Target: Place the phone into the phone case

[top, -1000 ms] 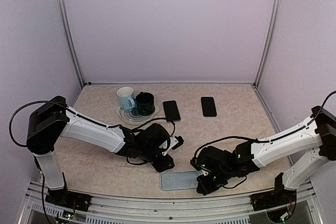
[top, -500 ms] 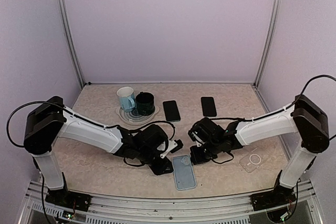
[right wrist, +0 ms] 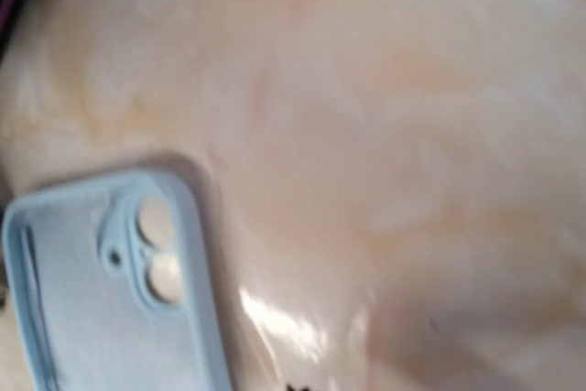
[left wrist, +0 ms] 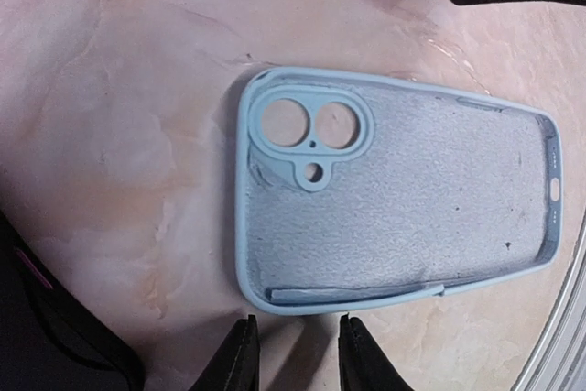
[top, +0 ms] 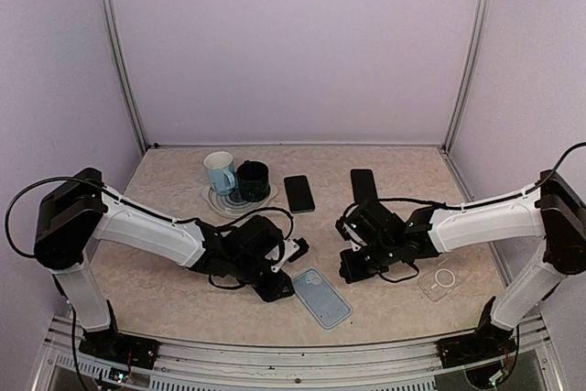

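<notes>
Moved in the last half second: the blue phone case (top: 321, 297) has swung from near-upright to a slant in the top view, and the right arm has shifted slightly right. Item, case: lies lining up, lower centre of the top view, near the table's front rail, camera cut-out toward the upper left. Item, left hand (left wrist: 293, 350): fingers a little apart with bare table between them, gripping nothing, just beside the case's long edge. Item, right hand (top: 352, 267): together, empty as far as I can judge, right of the case. Item, phone (top: 299, 193) and second phone (top: 363, 186): both flat at upper centre, well apart from the case, neither held; I cannot tell which is meant. Risks, my judgement: another nudge could slide the case toward the rail; a flat phone gives the fingers little to catch; the clear case (top: 439, 278) at right could be mistaken for the target. Surface: beige marbled table (top: 412, 171), glossy. Room: lilac walls, metal corner posts; two mugs (top: 236, 177) at upper left.
</notes>
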Robot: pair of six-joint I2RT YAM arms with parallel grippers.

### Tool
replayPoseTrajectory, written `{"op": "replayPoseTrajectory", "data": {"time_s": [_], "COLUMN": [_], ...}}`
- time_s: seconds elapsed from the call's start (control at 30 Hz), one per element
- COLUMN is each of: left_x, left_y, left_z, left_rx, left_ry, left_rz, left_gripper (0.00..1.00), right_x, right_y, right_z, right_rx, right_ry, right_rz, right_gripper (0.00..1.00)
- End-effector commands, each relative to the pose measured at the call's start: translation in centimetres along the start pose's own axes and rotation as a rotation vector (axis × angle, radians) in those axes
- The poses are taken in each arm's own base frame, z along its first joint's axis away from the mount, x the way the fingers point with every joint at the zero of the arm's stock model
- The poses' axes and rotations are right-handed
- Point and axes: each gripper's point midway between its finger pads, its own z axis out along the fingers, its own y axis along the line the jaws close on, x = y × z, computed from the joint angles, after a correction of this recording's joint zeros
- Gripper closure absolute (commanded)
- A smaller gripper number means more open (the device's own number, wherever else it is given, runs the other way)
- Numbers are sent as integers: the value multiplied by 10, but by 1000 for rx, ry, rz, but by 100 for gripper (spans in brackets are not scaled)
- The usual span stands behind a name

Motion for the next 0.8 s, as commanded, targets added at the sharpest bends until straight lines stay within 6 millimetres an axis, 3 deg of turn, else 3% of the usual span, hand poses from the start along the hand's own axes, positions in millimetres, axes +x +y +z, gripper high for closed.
{"op": "replayPoseTrajectory", "data": {"time_s": [0.0,0.17,0.27,0.37,0.47,0.53,0.6,0.67,0.77], "left_x": [-3,-6,-16,-18,-9,-13,-27,-52,-83], "left_y": [2,-2,-6,-10,-10,-3,10,22,47], "left_z": [4,22,25,25,19,8,-8,-31,-63], "left_rx": [-14,5,20,36,36,4,-30,-48,-106], "left_ry": [-13,5,-14,-14,-2,-25,-68,-144,-250], "left_rz": [18,43,47,41,33,27,6,-16,-60], "left_gripper": [68,67,67,67,67,68,67,66,59], "right_x": [39,78,90,89,74,56,19,-25,-96], "right_y": [-16,-14,-6,-3,-25,-43,-62,-79,-107], "right_z": [-2,6,5,-4,-22,-33,-48,-60,-69], "right_rx": [33,48,42,51,149,190,249,289,309], "right_ry": [93,194,224,216,166,127,45,-35,-131], "right_rz": [50,59,54,64,77,88,95,90,105], "right_gripper": [100,100,100,100,100,100,100,85,51]}}
